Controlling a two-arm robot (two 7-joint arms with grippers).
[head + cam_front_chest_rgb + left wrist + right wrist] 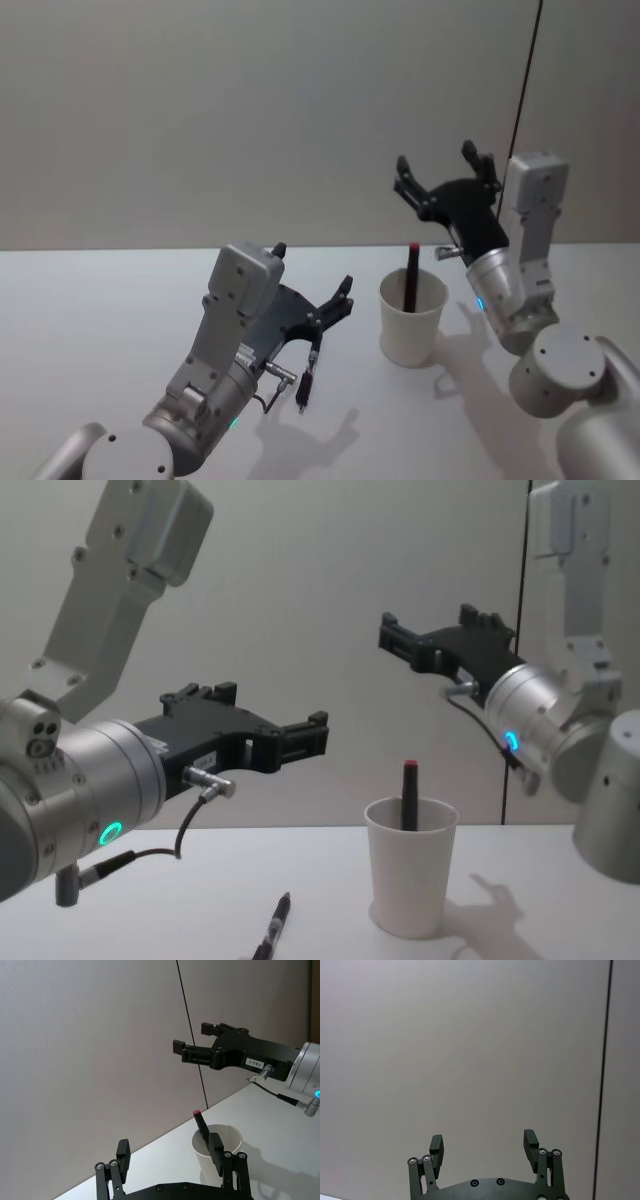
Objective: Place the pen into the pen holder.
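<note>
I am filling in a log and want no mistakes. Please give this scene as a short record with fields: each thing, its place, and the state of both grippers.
cup: white, upright on the table
red-tipped pen: stands in the cup, top above the rim
second pen: dark, lies flat on the table, to the left of the cup
left gripper: raised over the table near the second pen, fingers open, empty
right gripper: raised high, above the cup, fingers open, empty
</note>
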